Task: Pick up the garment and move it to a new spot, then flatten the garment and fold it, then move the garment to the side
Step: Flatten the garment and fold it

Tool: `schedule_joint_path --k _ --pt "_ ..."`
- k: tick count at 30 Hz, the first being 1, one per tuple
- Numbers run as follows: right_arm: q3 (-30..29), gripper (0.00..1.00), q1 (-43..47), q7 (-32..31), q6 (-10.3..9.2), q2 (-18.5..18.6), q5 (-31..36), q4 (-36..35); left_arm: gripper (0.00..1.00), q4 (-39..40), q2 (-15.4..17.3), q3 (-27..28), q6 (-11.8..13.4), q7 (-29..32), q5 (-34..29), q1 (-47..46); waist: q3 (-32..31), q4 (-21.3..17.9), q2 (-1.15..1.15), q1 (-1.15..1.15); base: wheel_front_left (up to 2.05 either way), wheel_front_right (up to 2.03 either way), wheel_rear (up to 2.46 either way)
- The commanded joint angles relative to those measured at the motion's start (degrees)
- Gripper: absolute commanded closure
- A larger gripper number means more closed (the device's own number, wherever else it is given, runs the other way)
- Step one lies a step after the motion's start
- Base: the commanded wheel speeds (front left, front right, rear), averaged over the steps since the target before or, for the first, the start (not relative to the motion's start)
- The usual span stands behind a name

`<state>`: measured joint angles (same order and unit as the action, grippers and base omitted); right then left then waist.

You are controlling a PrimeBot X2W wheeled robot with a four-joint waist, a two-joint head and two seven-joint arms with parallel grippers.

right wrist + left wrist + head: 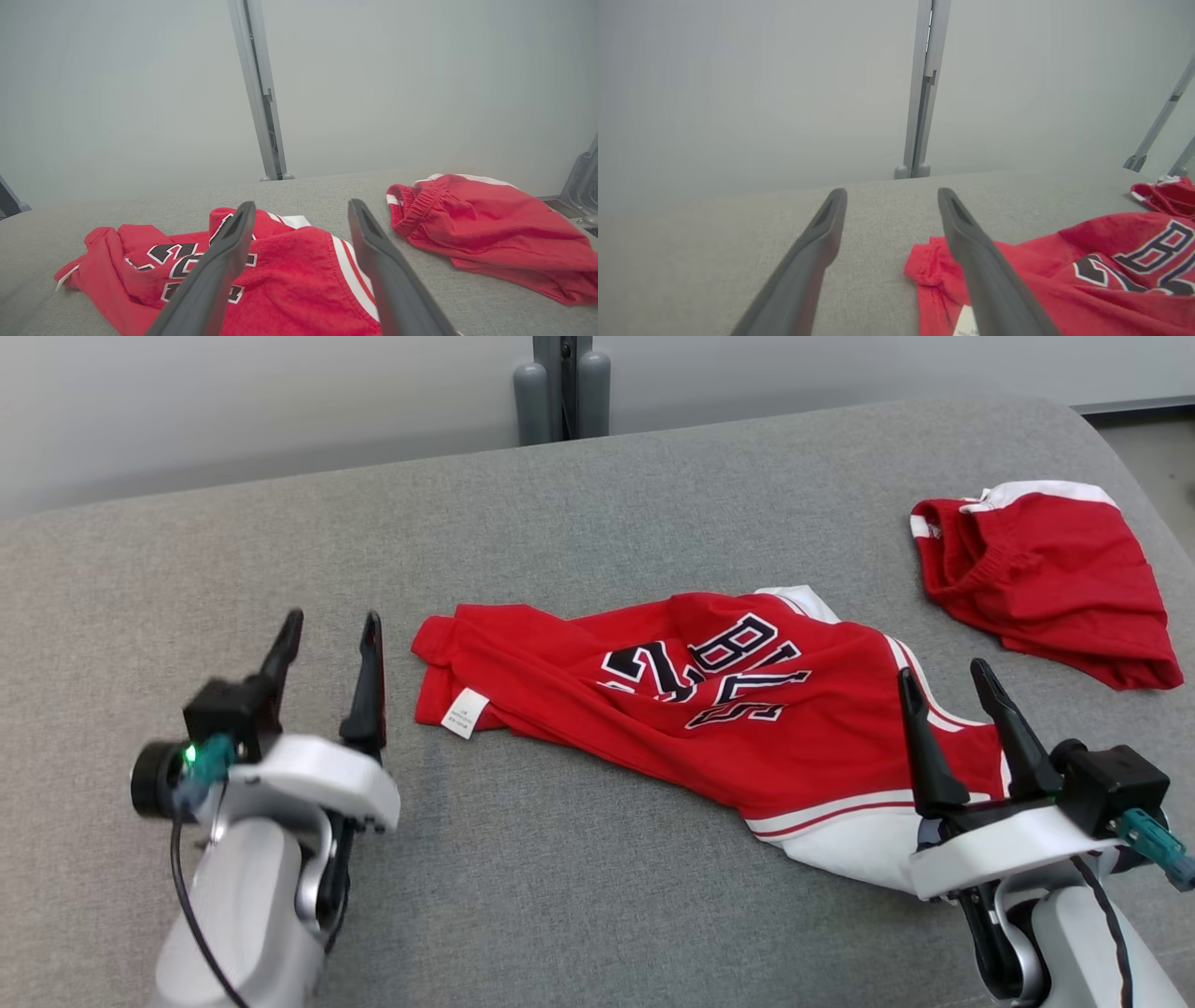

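Left gripper point(333, 616) sits at the lower left of the head view, its two long dark fingers point(366, 681) spread wide with nothing between them, tips pointing up and away from the robot. The pale left forearm point(238, 905) rises from the bottom edge, slightly blurred, and the wrist camera point(154, 782) juts off its outer side with a green light glowing. Over at the lower right, the right gripper point(941, 668) matches it: jaws wide apart and empty, fingers leaning a touch inward. The right forearm point(1083, 943) comes up out of the bottom corner. The two arms are low, roughly level and well apart.
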<state>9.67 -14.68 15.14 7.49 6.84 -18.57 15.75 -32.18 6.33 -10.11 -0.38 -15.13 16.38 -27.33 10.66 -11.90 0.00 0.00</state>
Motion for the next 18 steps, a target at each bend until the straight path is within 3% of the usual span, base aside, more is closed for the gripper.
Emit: schedule_joint_path --k 1,10,18 --pt "-0.4 0.0 0.9 0.0 0.01 0.6 0.3 -0.6 0.0 2.6 -0.3 1.2 -0.2 0.0 -0.9 2.8 -0.3 0.2 0.0 0.0 0.0 0.0 0.0" --pt "-2.2 0.0 4.4 0.0 0.01 0.7 0.8 -0.6 0.0 13.5 -2.9 5.0 -1.2 0.0 -3.5 14.5 -1.1 0.2 0.0 0.0 0.0 0.0 0.0" --pt "-1.9 0.0 4.1 0.0 0.01 0.3 1.0 -1.0 0.0 16.7 -3.3 4.5 -1.0 0.0 -3.2 16.6 -1.5 -0.5 0.0 0.0 0.0 0.0 0.0"
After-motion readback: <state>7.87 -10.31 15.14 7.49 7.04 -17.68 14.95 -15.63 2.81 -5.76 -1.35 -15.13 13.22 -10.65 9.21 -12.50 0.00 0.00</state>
